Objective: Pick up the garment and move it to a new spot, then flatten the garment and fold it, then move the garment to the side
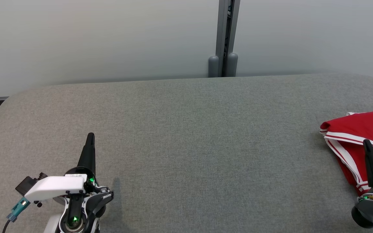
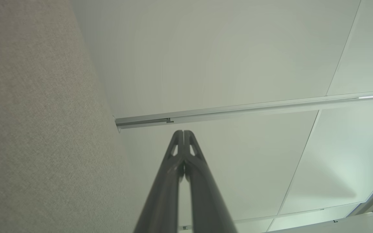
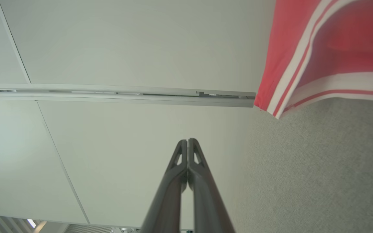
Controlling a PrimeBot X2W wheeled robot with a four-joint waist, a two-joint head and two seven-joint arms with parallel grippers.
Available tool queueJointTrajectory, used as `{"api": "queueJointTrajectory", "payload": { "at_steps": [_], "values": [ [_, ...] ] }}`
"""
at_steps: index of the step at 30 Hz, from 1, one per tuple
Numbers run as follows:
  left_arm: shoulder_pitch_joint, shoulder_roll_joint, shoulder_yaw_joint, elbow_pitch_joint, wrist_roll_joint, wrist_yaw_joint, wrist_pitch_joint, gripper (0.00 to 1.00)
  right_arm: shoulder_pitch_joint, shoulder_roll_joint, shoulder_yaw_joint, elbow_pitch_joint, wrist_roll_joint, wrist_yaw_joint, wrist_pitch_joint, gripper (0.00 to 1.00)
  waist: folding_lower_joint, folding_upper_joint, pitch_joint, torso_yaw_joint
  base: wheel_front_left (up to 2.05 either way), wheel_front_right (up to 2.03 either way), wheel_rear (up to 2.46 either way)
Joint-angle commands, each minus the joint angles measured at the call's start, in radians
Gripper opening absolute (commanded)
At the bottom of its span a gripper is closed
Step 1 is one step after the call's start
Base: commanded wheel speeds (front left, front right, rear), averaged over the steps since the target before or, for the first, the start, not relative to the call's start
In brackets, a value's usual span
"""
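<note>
- Grey fabric surface (image 1: 186, 145) is spanning the head view, with pale wall panels (image 1: 92, 38) standing behind it.
- My left gripper (image 1: 90, 135) is pointing up at the lower left, fingers pressed together and holding nothing.
- The red garment (image 1: 358, 126), trimmed with white stripes, is lying at the surface's far right.
- My right gripper (image 1: 366, 143), likewise closed and empty, is showing in front of the garment's near edge.

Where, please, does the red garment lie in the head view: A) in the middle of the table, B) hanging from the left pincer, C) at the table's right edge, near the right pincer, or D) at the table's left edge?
C: the red garment lies folded at the right edge of the grey table, close by the shut right pincer.
</note>
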Motion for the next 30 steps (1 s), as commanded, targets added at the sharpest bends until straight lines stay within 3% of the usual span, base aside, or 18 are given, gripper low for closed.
{"api": "queueJointTrajectory", "payload": {
  "at_steps": [1, 30],
  "values": [
    [-0.015, 0.002, 0.004, 0.0, -0.007, -0.005, 0.002, 0.0, -0.008, -0.001, -0.004, 0.003, 0.001, 0.0, 0.001, 0.0, 0.0, 0.0, 0.0, 0.0, 0.0, 0.0, 0.0],
    [-0.015, 0.002, 0.004, 0.0, -0.007, -0.005, 0.002, 0.0, -0.008, 0.0, -0.006, 0.003, -0.001, 0.0, 0.002, 0.0, 0.0, 0.0, 0.0, 0.0, 0.0, 0.0, 0.0]
  ]
}}
